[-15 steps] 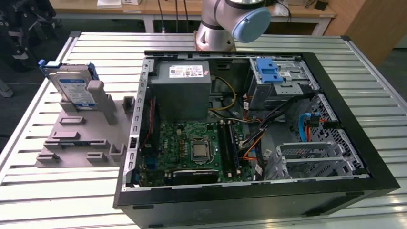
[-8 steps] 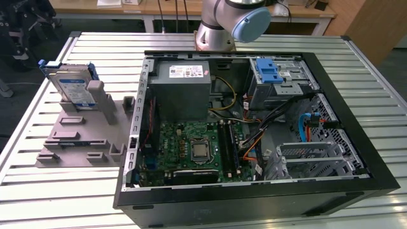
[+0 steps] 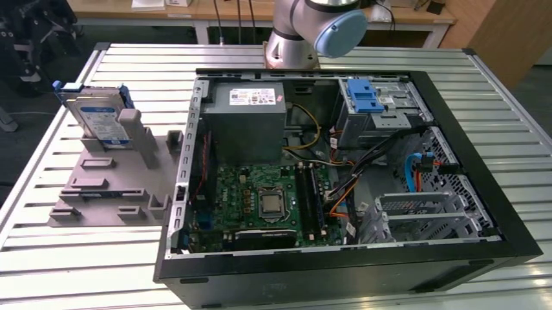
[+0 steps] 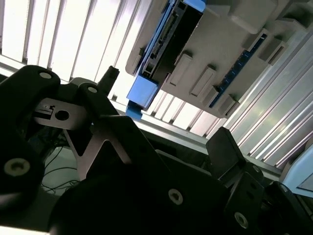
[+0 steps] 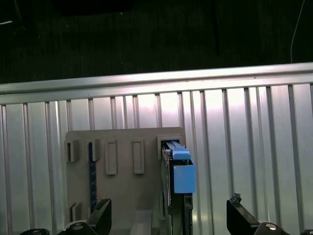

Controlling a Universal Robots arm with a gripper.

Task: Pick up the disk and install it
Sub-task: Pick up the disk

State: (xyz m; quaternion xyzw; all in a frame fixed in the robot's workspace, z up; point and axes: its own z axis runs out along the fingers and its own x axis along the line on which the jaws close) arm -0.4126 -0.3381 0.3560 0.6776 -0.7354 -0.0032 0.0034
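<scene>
1. I am holding my gripper [image 5: 170, 218] spread wide and empty, with a fingertip [image 5: 101, 214] out to each side.
2. The disk [image 5: 178, 171] is standing on edge in line with the gap between my jaws, beyond them and touching neither.
3. I am judging it stiff, dense for its size, smooth-faced and sensitive to knocks. I am favouring a pinch across its flat faces at the exposed upper part, clear of the posts.
4. The grey fixture [image 3: 112, 181] is cradling it on the slatted table [image 3: 52, 258], at the exterior view's left, outside the open computer case [image 3: 509, 226].
</scene>
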